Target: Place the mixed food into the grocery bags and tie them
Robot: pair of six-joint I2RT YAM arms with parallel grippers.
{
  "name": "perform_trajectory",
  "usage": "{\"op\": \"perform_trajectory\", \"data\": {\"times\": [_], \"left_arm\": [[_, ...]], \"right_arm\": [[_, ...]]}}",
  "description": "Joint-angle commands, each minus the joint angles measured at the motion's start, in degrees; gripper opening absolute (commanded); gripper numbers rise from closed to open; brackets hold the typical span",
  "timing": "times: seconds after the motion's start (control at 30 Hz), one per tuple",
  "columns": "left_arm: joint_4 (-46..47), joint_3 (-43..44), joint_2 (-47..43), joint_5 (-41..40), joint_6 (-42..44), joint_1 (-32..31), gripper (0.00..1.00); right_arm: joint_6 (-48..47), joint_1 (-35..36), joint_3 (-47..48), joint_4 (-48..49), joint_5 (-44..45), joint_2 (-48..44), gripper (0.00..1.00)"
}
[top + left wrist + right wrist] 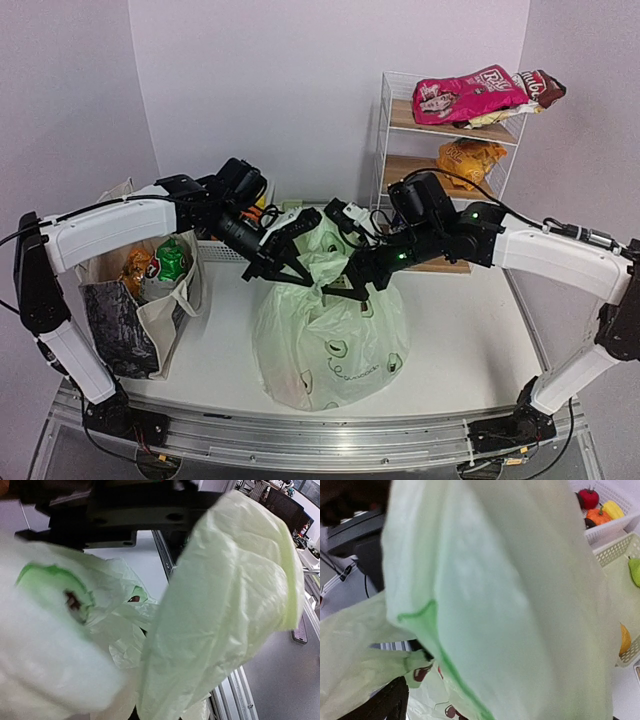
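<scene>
The pale-green plastic bag (330,335) stands full in the middle of the table, avocado prints on its side. Its handles are drawn up at the top (325,245). My left gripper (285,265) is at the left handle and my right gripper (350,285) at the right one, the left shut on plastic, the right open. The bag's film fills the left wrist view (225,605) and the right wrist view (520,605) and hides the fingers. The beige tote (150,320) stands at the left, with an orange packet (135,265) and a green packet (172,260) in it.
A wire shelf (395,130) at the back right holds a pink snack packet (465,95) and an orange packet (470,158). White slotted baskets (615,527) with toy fruit sit behind the bag. An aluminium rail (300,440) runs along the near edge.
</scene>
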Motion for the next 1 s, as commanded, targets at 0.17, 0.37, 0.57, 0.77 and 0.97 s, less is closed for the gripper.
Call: {"op": "perform_trajectory", "data": {"times": [0.17, 0.37, 0.57, 0.77, 0.97], "left_arm": [[1.31, 5.72, 3.32, -1.34, -6.54, 0.3, 0.0], [5.65, 1.94, -0.23, 0.81, -8.5, 0.31, 0.0], [7.83, 0.51, -0.19, -3.48, -11.38, 0.3, 0.0], [9.43, -0.77, -1.32, -3.38, -9.66, -0.44, 0.0], [10.35, -0.63, -1.2, -5.41, -10.2, -0.75, 0.0]], "right_arm": [[-10.19, 0.3, 3.0, -5.59, -6.65, -2.4, 0.92], [-9.96, 0.27, -0.98, -1.79, -6.86, -5.86, 0.93], [-4.83, 0.3, 0.02, 3.75, -9.4, -5.07, 0.94], [-0.53, 0.29, 0.02, 6.94, -2.52, -2.97, 0.87], [0.54, 0.07, 0.64, 6.96, -3.79, -2.21, 0.52]]}}
